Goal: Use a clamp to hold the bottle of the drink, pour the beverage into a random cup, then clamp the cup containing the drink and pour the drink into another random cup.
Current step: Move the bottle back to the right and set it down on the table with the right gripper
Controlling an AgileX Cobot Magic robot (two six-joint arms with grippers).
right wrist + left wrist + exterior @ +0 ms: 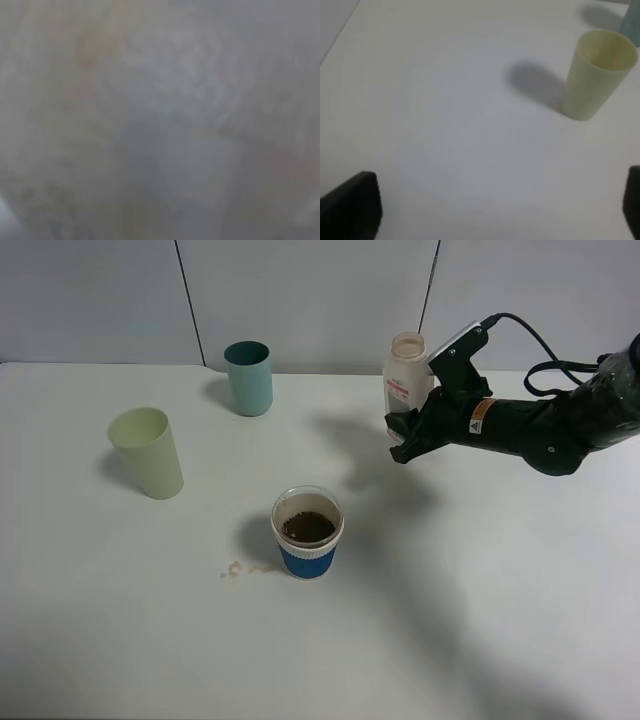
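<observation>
From high up, the small clear bottle [404, 368], red band on its white label, is held upright in the right fingers [410, 432] at the back right of the bench [480, 620], with three cups out: one blue-sleeved cup [308, 558] holding brown drink [307, 527], one pale green tumbler [147, 455], one teal cup [248, 380]. Only the left wrist view shows the left fingers [352, 207], spread wide, well apart from the tumbler [595, 80]. The right wrist view is grey blur.
</observation>
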